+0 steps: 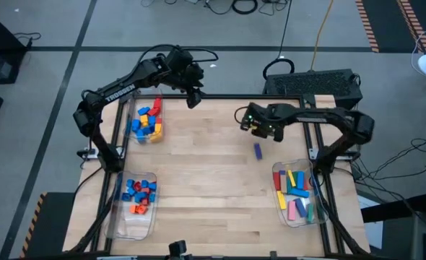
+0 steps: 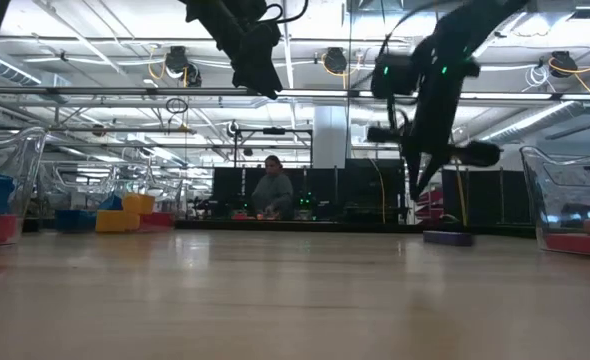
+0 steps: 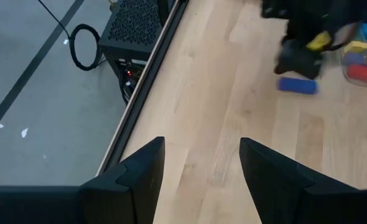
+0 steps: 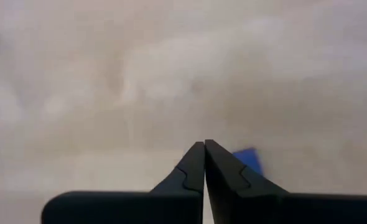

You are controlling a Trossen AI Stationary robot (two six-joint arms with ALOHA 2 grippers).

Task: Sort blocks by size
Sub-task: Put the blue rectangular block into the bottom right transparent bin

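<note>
Writing: the left arm carried the white word TROSSEN along its dark link — the only lettering that could be read.
Table: a pale wooden table in a dark frame held three clear bins and one loose block.
Black box: a dark perforated case sat on the floor just beyond the table's far edge, with a coiled cable beside it.
Person: someone sat at a bench in the room behind the table, well apart from the arms.
Far left bin: held blue, yellow and red medium blocks.
Near left bin: held small blue, red and orange blocks.
Right bin: held long bars — yellow, red, blue, green and pink.
Left gripper: hung above the table's far edge beside the far left bin, its fingers spread apart and holding nothing.
Right gripper: was raised over the table's middle right, fingers pressed together with nothing between them.
Loose blue block: lay flat on the bare wood, just nearside of the right gripper and apart from the right bin; the right arm partly hid it in the left wrist view.
</note>
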